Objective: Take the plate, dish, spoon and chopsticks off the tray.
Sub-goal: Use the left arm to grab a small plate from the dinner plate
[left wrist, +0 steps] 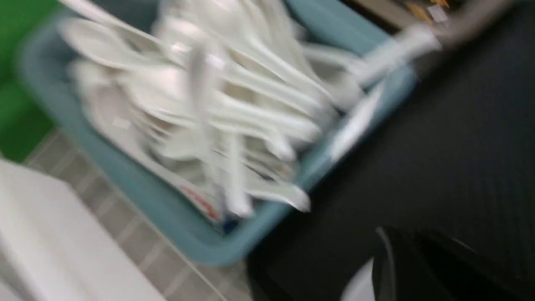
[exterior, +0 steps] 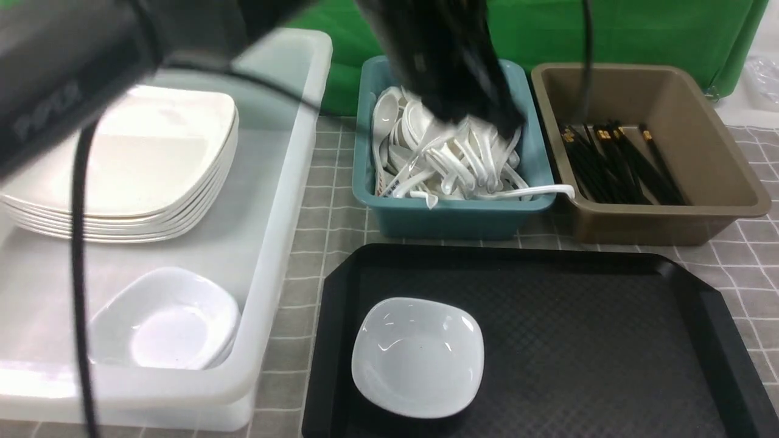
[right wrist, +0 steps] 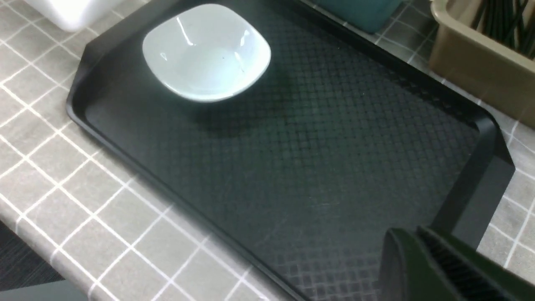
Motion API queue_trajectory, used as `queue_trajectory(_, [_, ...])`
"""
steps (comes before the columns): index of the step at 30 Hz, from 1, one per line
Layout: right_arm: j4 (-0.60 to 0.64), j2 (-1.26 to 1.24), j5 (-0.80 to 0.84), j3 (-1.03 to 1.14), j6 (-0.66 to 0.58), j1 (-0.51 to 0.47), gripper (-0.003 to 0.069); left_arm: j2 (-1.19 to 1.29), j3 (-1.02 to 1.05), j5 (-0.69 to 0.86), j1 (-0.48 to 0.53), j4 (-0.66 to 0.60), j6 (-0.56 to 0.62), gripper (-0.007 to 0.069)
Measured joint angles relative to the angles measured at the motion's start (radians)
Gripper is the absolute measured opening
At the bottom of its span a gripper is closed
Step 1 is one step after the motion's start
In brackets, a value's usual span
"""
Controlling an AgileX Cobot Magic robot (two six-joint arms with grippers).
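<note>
Jaws, left: closed tight on the left gripper (exterior: 478,112); nothing seen between them, though the view is blurred
Jaws, right: right gripper (right wrist: 443,267) shows only as a dark edge in its own wrist view; parted or closed cannot be told; nothing seen in it
Dish: dish (exterior: 418,356) sits upright on the tray (exterior: 608,340), toward the robot's left and the near edge; sole item there, not yet cleared
Other items: plate stack (exterior: 122,164) in the white bin (exterior: 286,201); spoons (exterior: 450,158) heaped in the teal tub (exterior: 450,222); chopsticks (exterior: 614,164) in the brown tub (exterior: 718,176); judged done
Risk, push: jaws closed on approach would shove the glossy dish across the tray rather than grip it; they must part first
Risk, slip: shallow slick rim offers little purchase; a thin pinch may let the dish tilt and drop, chipping it on the second small dish (exterior: 167,319) in the bin
Risk, snag: one spoon handle (exterior: 535,191) overhangs the teal tub's rim toward the brown tub; a low sideways sweep could flick it out
Pose, left arm: left arm (exterior: 73,73) reaches slantwise over the white bin to the teal tub; gripper slants down, held well higher than the heap; no contact with it
Pose, right arm: absent from the front view; judged above the tray's right side, well apart from the dish
</note>
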Motion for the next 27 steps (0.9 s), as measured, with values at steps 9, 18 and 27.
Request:
queue_trajectory(9, [0.000,0.000,0.000,0.000,-0.016,0.000,0.0072,-0.049,0.469,-0.042,-0.163,-0.071,0.227,0.0114])
queue_trajectory(18, [0.001,0.000,0.000,0.000,-0.017,0.000,0.0083,-0.032,0.689,-0.411,-0.162,-0.047,0.229,0.0503])
queue_trajectory(27, [0.015,0.000,0.000,0.000,-0.017,0.000,0.0090,0.050,0.713,-0.557,-0.162,0.046,0.171,0.0482])
